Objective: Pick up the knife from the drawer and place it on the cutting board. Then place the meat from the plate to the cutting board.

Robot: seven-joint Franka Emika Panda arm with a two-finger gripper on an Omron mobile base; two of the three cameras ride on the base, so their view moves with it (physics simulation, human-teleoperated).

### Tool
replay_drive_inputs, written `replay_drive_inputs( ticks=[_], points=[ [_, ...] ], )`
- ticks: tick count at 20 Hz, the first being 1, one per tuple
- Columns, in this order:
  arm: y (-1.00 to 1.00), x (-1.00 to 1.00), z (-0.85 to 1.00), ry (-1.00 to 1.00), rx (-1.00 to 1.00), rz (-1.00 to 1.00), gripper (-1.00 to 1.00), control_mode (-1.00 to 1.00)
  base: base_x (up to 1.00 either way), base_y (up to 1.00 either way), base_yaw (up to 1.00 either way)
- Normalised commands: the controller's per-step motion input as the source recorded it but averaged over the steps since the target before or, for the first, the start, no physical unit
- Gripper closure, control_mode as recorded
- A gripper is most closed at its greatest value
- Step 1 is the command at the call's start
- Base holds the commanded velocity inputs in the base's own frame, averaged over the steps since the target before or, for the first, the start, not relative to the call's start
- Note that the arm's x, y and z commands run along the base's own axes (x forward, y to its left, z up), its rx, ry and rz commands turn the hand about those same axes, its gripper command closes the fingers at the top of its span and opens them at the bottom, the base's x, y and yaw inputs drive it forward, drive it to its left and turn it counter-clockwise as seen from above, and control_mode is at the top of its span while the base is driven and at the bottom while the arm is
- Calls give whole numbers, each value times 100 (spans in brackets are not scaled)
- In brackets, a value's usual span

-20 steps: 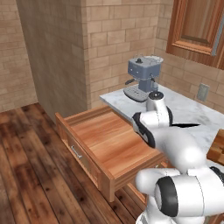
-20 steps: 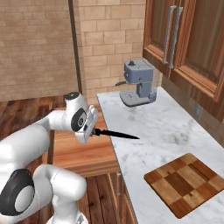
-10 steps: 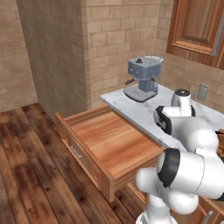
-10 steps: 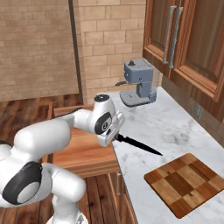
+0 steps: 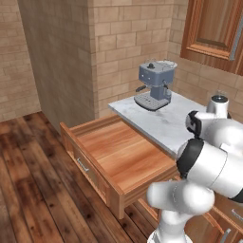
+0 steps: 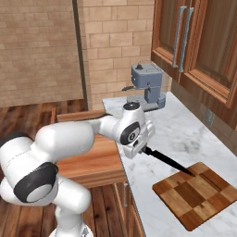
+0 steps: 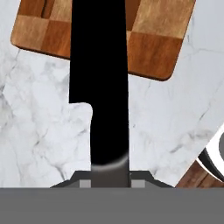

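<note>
Gripper (image 6: pixel 140 149) pinching the knife (image 6: pixel 167 160) by its handle, blade extending over the marble counter (image 6: pixel 194 139) toward the near corner of the cutting board (image 6: pixel 196 194). The drawer (image 5: pixel 118 161) stands open below the counter's edge.

No readable text, labels or numbers anywhere.

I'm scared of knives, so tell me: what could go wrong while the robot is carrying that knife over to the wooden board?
1. The gripper holds the knife only by its handle end, blade sticking far out over the counter; it might slip or twist loose.
2. The tip is already near the cutting board edge and could jab it.
3. The drawer stands open, so the base might bump it.
</note>
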Motion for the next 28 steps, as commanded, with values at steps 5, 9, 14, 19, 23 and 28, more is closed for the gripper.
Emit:
replay_drive_inputs(
  ticks=[5, 9, 14, 19, 23, 28],
  points=[
    [-74, -23, -1, 0, 4, -12, 100, -100, 0, 0, 0],
    [-81, -34, -2, 0, 6, -12, 100, -100, 0, 0, 0],
    [-77, -30, -7, 0, 4, -10, 100, -100, 0, 0, 0],
    [-64, -15, -25, 0, 2, -8, 100, -100, 0, 0, 0],
    [-40, -1, -46, 0, 0, -3, 100, -100, 0, 0, 0],
    [-35, 0, -33, 0, 2, -1, 100, -100, 0, 0, 0]
  ],
)
